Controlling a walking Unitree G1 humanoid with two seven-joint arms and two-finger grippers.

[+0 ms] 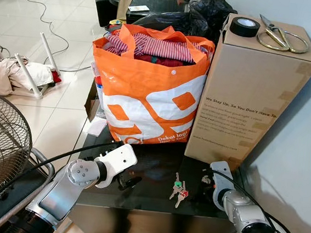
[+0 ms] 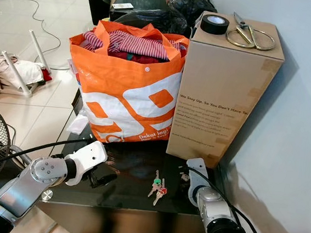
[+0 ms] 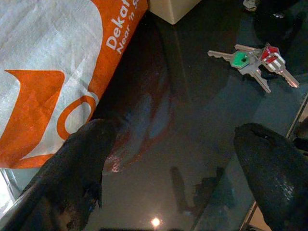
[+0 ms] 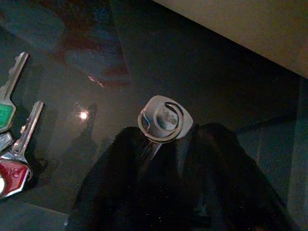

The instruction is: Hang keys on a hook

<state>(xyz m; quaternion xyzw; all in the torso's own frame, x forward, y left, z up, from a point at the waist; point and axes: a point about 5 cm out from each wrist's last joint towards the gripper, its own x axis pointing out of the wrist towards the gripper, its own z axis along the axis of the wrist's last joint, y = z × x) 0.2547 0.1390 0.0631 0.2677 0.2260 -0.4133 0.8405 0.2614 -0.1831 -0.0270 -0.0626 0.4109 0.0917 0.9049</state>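
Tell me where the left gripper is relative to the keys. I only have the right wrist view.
Observer: The left gripper is open, low over the black table, on the left of the keys and apart from them.
Operator: Report what stands behind the keys on that left side.
Observer: An orange bag stuffed with clothes stands on the table behind them.
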